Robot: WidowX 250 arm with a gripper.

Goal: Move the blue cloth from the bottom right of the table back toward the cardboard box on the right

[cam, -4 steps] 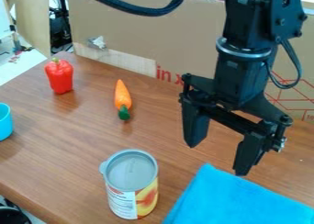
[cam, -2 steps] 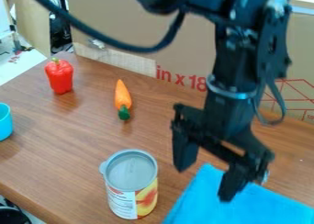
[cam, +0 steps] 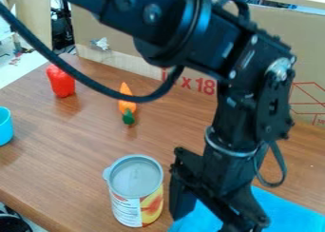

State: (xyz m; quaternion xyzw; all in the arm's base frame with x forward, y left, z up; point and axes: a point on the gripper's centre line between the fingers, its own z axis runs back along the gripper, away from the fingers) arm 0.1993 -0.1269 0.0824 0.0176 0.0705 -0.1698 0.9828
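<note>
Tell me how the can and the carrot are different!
The can is wide and round like a drum, but the carrot is slim and pointy at one end. The can has a grey top and a picture label, while the carrot is orange with a green end. A black cable crosses in front of the carrot, not the can. Both are on the brown table.
</note>
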